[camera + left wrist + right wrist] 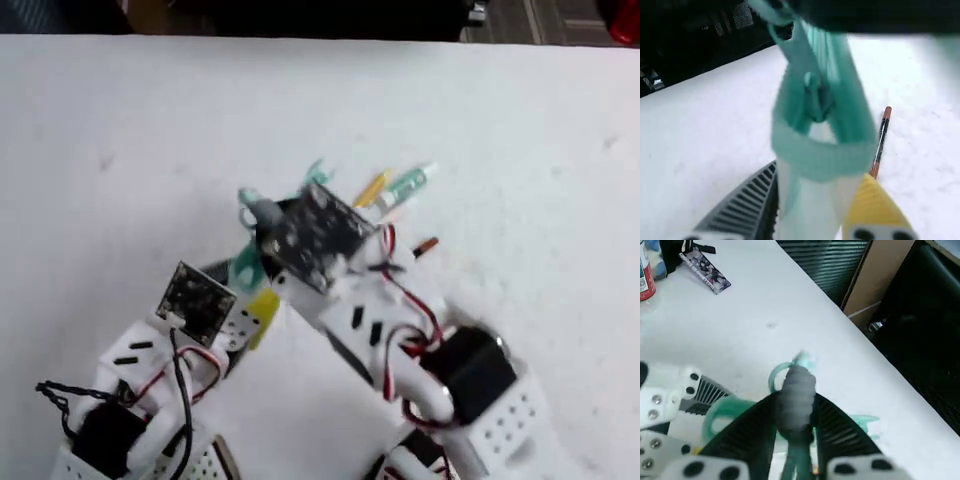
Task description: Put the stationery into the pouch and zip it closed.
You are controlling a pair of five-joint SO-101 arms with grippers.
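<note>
Tabletop point(120, 120): one, white, carries everything.

Arms: two. Left arm enters from the near-left corner and right arm from the near-right. Both meet at the middle of the tabletop.

Pouch point(835, 100): one, pale with teal trim and teal loops. It sits mid-tabletop, largely covered by the right arm's wrist in the high view. Contents cannot be told, nor whether the zip is open or closed.

Left gripper point(818, 174): grey and yellow fingers narrowed onto one end of the pouch, gripping the pale fabric just below a teal band.

Right gripper point(797, 401): black fingers closed tight on a grey ribbed tab point(797, 382) at the pouch's teal zip line.

Stationery outside the pouch: three pieces, all on the tabletop just beyond the right arm's wrist.
- green-and-white tube-shaped piece point(410, 183)
- yellow piece point(369, 188), just beside the tube-shaped one
- brown pencil point(879, 142), nearer the right arm and apart from the other two
</note>
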